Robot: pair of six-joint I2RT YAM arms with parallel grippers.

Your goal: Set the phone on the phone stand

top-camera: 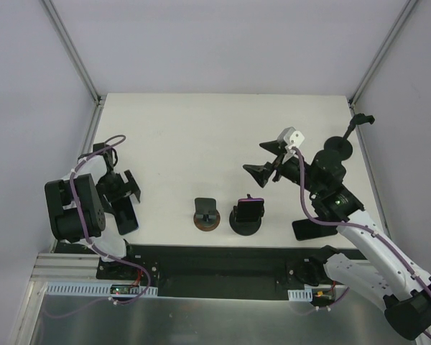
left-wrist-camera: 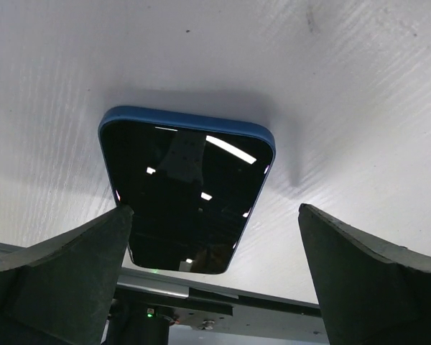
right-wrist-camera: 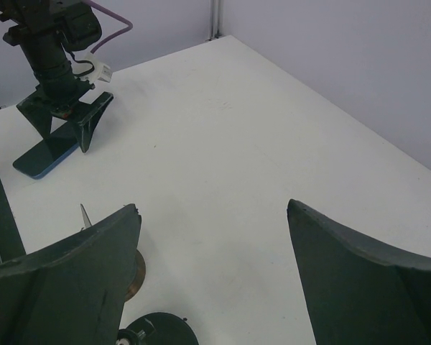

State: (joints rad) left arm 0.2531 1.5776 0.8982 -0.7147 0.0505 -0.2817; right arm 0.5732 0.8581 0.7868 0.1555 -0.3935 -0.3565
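The phone, black screen up in a blue case, lies flat on the white table near its front left edge; it also shows in the top view and the right wrist view. My left gripper hovers just above it, open and empty, with the phone's far half between the fingers; the top view shows this gripper too. A phone stand on a brown round base and a black round-based stand are at the front centre. My right gripper is open and empty, raised behind the stands.
A dark flat object lies by the right arm at the front right. The black strip of the table's near edge runs just beyond the phone. In the right wrist view the brown base and black base sit under its left finger.
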